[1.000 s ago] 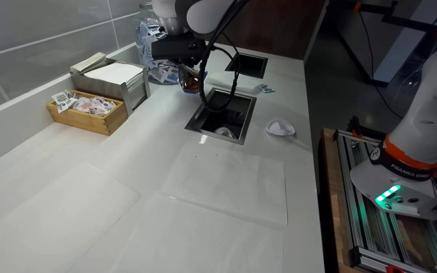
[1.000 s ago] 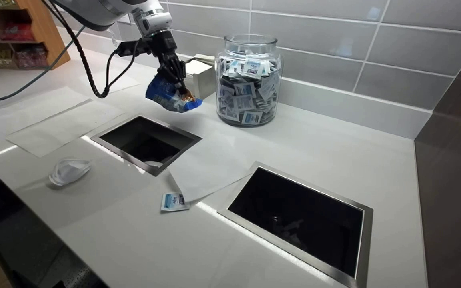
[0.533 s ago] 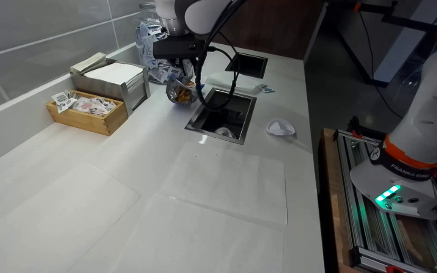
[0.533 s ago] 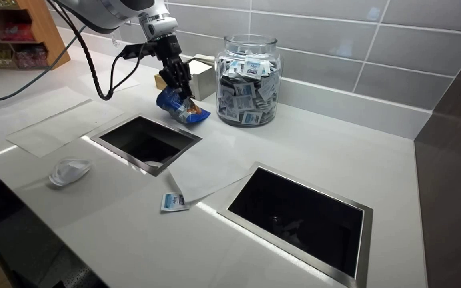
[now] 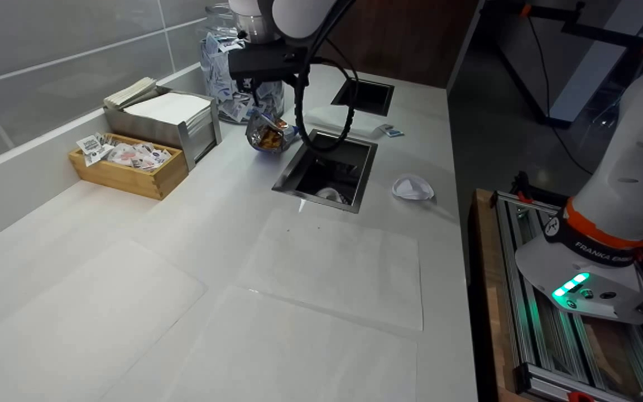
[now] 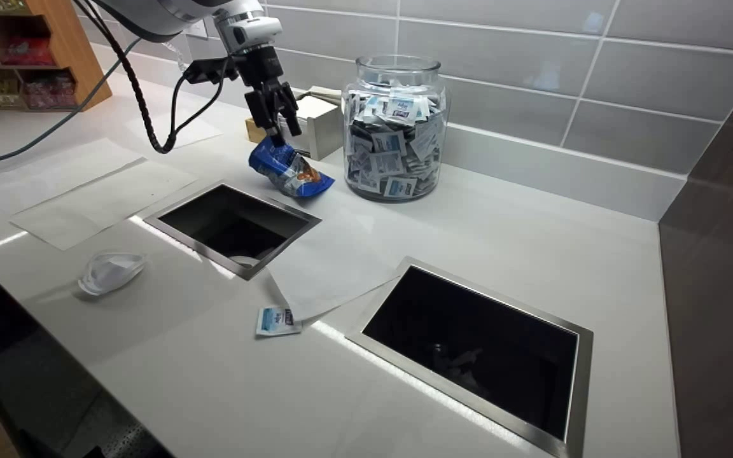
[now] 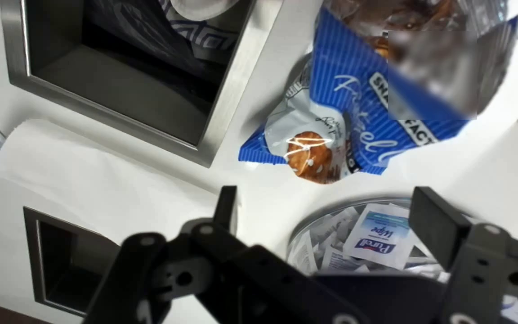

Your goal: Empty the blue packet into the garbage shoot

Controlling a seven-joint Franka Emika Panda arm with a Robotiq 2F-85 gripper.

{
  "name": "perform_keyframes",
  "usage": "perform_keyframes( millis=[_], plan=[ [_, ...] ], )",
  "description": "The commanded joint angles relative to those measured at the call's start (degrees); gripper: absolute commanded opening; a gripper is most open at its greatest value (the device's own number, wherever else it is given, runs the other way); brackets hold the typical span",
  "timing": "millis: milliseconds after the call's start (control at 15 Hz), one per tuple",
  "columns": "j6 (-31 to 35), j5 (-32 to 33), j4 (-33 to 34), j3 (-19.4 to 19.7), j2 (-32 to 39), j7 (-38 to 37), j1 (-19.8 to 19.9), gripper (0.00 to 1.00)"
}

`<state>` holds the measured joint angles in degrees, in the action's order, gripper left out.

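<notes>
The blue packet (image 6: 273, 159) rests on the counter beside a square metal-rimmed opening. Its torn mouth shows brown pieces and silvery lining in an exterior view (image 5: 270, 138). In the wrist view, the packet (image 7: 353, 94) lies beyond the fingertips, with its pretzel print facing up. My gripper (image 7: 331, 211) stands open with its fingers wide apart and nothing between them. It hangs just above the packet, apart from it, in an exterior view (image 6: 286, 135). Two framed openings sit in the counter: the garbage shoot (image 6: 197, 247) nearest the packet, and another opening (image 6: 586, 381).
A glass jar of wipe sachets (image 6: 395, 140) stands close behind the packet. A napkin holder (image 5: 201, 128) and a wooden box of sachets (image 5: 132, 173) line the wall. Crumpled white paper (image 5: 412, 187), paper sheets (image 5: 332, 268) and a loose sachet (image 6: 277, 322) lie on the counter.
The packet has come down onto the counter and been let go. My gripper has opened and drawn up off it.
</notes>
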<state>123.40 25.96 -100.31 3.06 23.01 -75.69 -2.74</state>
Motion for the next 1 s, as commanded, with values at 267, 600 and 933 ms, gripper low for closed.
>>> perform_keyframes(
  millis=[267,600,933],
  plan=[
    [3.11,-1.49,-15.19,-0.22,-13.63,15.38,-0.01,1.0],
    [3.98,2.33,-23.95,-0.03,-20.92,21.88,0.16,1.0],
    [3.48,2.81,-23.67,-0.81,-21.08,21.04,0.86,1.0]
  ],
)
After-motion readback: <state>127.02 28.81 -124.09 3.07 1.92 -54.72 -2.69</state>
